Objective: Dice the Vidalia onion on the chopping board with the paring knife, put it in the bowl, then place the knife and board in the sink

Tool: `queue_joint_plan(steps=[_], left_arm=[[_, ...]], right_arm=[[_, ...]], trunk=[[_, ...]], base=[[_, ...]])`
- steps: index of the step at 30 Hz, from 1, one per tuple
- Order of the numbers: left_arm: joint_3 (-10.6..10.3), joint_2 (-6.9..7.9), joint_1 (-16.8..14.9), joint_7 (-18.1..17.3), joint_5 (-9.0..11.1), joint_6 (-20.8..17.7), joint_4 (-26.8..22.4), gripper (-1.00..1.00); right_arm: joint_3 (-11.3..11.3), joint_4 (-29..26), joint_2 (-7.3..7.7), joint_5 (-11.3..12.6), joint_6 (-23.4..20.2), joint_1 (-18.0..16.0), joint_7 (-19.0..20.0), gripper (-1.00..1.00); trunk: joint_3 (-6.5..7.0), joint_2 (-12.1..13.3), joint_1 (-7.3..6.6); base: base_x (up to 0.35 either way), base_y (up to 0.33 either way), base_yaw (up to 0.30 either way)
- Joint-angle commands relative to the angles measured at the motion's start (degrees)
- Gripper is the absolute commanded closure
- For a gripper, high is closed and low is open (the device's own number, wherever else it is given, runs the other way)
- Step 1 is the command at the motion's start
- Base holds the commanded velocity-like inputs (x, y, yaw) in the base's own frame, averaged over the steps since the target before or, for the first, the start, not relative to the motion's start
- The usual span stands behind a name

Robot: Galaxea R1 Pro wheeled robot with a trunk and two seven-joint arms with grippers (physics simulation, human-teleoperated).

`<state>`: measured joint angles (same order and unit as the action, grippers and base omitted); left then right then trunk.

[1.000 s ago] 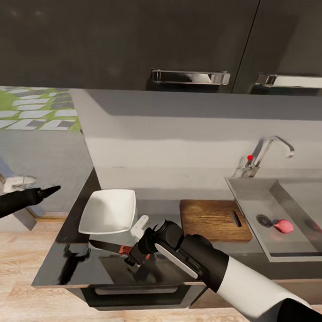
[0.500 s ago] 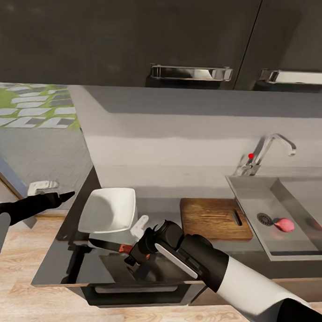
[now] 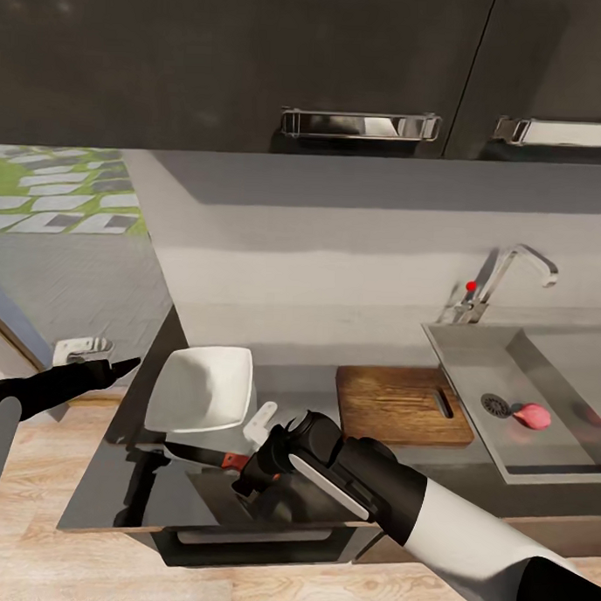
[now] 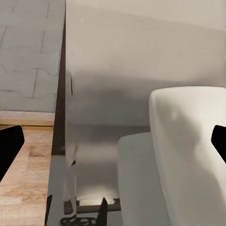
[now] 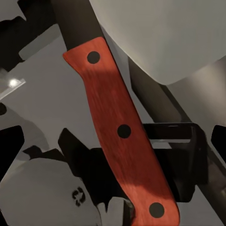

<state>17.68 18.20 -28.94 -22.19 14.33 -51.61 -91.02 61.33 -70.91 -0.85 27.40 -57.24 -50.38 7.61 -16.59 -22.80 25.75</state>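
- Head view: the right gripper (image 3: pixel 251 473) sits low over the glossy dark grey countertop (image 3: pixel 108 493), directly at the red-brown handle of the small dark-bladed paring knife (image 3: pixel 208 457). The knife lies flat, just in front of the shallow white squarish bowl (image 3: pixel 200 390); its long axis runs crosswise, blade pointing away from the gripper towards the counter's free end. The finger spread cannot be told here.
- Head view: the left gripper (image 3: pixel 114 368) hangs off the counter's end, well apart from the knife; its dark tip reads as one point, so its state cannot be told. The right arm is plainly the nearer.
- Head view: the dark brown wooden chopping board (image 3: pixel 401 405) lies between bowl and grey steel sink (image 3: pixel 471 404); the small pinkish-red Vidalia onion (image 3: pixel 531 416) rests in the basin beside the drain.
- Left wrist view: the left fingertips (image 4: pixel 9 146) stand wide apart, holding nothing, aimed at the bowl's rim.
- Right wrist view: the handle runs lengthwise between the right fingertips (image 5: pixel 10 143), which stand apart to either side, not clamped. Judgement: closing across the handle is the step in hand.
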Motion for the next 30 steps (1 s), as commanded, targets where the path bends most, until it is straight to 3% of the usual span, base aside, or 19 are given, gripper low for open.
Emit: queue_joint_plan(steps=[1, 30], left_arm=[[0.03, -0.04, -0.06, -0.31, -0.09, -0.33, -0.03, -1.00], [-0.08, -0.09, -0.06, -0.31, -0.07, -0.33, -0.03, -1.00]], right_arm=[[0.01, -0.02, 0.00, -0.60, -0.20, -0.07, 0.57, -1.00], [0.01, -0.02, -0.03, -0.60, -0.16, -0.07, 0.57, -1.00]], trunk=[[-0.14, -0.12, 0.03], [-1.57, -0.12, 0.03]], base=[[0.000, 0.000, 0.000], [0.000, 0.000, 0.000]])
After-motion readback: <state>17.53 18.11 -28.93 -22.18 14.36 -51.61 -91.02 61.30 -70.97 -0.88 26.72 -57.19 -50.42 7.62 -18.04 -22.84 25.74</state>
